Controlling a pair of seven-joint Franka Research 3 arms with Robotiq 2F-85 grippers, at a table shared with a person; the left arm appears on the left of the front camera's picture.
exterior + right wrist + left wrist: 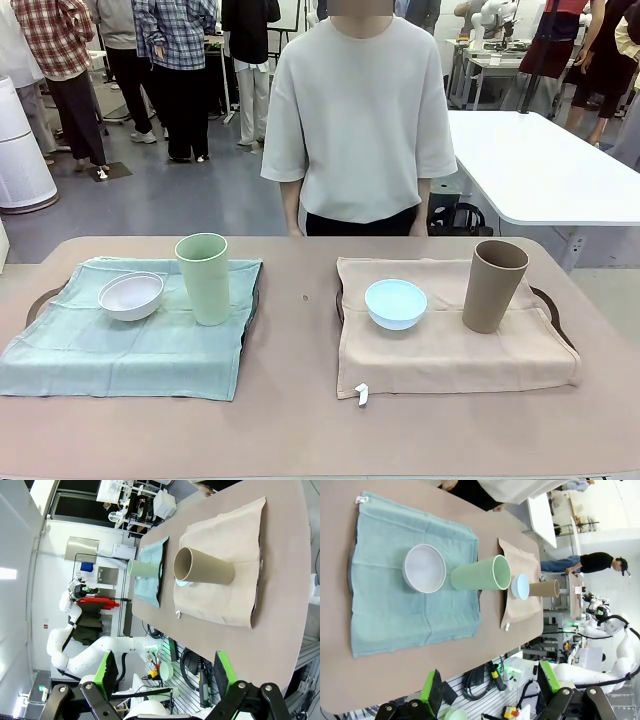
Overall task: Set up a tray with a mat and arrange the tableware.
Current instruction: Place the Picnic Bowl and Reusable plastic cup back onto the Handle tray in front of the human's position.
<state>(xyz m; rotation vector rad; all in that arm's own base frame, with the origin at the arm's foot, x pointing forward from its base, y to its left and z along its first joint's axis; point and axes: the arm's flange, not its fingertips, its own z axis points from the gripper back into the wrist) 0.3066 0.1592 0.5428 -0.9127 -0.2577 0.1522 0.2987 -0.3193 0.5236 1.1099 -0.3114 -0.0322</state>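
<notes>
Nearest, both claws hang back off the near edge of the desk (300, 430): the left claw (487, 692) and the right claw (162, 672) each stand spread wide with nothing between the green pads.

Further in lie two trays, each already under a mat. On the teal mat (120, 340) the white bowl (131, 295) sits just beside the pale green cup (204, 277), which stands upright. On the beige mat (450, 345) the light blue bowl (395, 303) sits near the upright tan-brown cup (493, 285). A tray handle (553, 305) peeks out past the beige mat.

By my reading the laying-out looks largely done; any next move would be a tidying one, calling for a reach forward over the mat edges and a careful close on a cup without tipping it.

A small white tag (362, 394) sticks out at the beige mat's near hem. Beyond the desk stands a person (358, 110), close to the far edge, with another white table (540, 165) behind
</notes>
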